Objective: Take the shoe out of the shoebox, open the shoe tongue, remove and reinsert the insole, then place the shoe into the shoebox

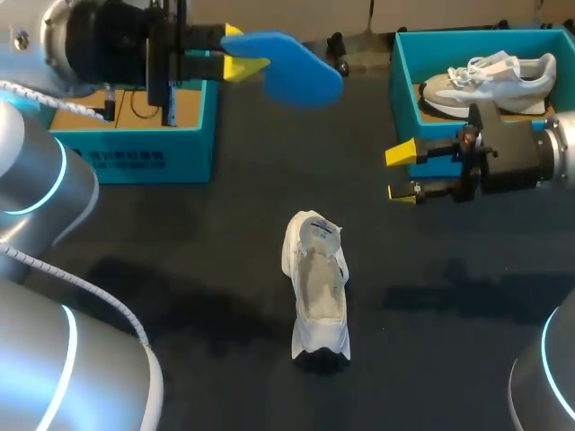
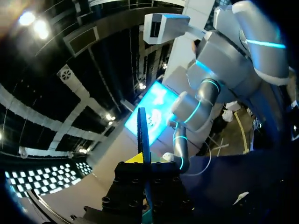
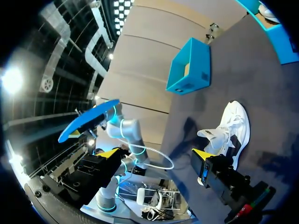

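Pinching the flat blue foam insole [image 1: 296,67], the left gripper [image 1: 239,52] is held up near an open teal cardboard box [image 1: 193,135]. The white mesh sneaker [image 1: 316,287] is seen mid-table, well apart from both grippers. The right gripper [image 1: 402,173] is spread wide, parked by a second teal shoebox [image 1: 404,76] with a pale grey sneaker [image 1: 490,81] inside.

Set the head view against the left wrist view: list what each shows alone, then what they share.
Head view only: the white lace-up sneaker whole on the black table, the cardboard-lined teal shoebox at left, and the right gripper open. Left wrist view only: the flat blue foam insole seen edge-on, as a thin strip. Both: the left gripper shut on that insole.
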Robot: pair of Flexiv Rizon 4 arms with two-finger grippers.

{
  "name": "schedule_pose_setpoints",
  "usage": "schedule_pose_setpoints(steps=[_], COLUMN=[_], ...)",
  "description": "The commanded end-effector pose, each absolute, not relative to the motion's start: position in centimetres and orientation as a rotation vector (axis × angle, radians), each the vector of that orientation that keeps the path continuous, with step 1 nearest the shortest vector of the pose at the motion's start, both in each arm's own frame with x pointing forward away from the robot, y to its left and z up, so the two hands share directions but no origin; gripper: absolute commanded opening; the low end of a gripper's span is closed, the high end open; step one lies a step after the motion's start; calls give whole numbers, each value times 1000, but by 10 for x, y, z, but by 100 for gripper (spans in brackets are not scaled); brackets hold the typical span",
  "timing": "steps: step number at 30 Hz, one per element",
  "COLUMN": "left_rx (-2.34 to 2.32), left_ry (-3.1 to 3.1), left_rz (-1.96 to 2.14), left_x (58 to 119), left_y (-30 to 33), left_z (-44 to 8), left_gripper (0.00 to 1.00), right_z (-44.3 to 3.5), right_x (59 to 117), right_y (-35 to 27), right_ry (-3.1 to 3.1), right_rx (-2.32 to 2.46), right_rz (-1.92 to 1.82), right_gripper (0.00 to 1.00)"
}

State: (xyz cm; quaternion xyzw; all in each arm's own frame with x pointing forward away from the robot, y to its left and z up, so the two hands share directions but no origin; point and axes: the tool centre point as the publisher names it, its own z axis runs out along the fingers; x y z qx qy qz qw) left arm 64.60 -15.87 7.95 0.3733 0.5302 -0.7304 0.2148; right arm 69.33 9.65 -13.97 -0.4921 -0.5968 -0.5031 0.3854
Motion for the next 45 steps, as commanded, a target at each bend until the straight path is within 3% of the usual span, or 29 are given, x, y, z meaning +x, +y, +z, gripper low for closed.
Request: schedule_pose_setpoints(steps=[1,17,30,45], left_rx=[1198,1399,1399,1470], left_ry=[1292,961,961,812], left_rz=[-1723,-1243,-1243,-926], left_x=[660,664,664,668], left_y=[-156,-150,-150,-162], left_z=[64,3,3,-84], left_gripper=[0,0,0,0], right_z=[-140,-140,-140,-140], right_x=[693,693,693,693], right_y=[97,97,97,97], right_ry=[-1519,-1519,-1519,-1519], right_rx=[-1255,-1255,-1255,-1255], right_rz=[-1283,-1283,-1283,-1283], right_gripper=[100,100,100,100])
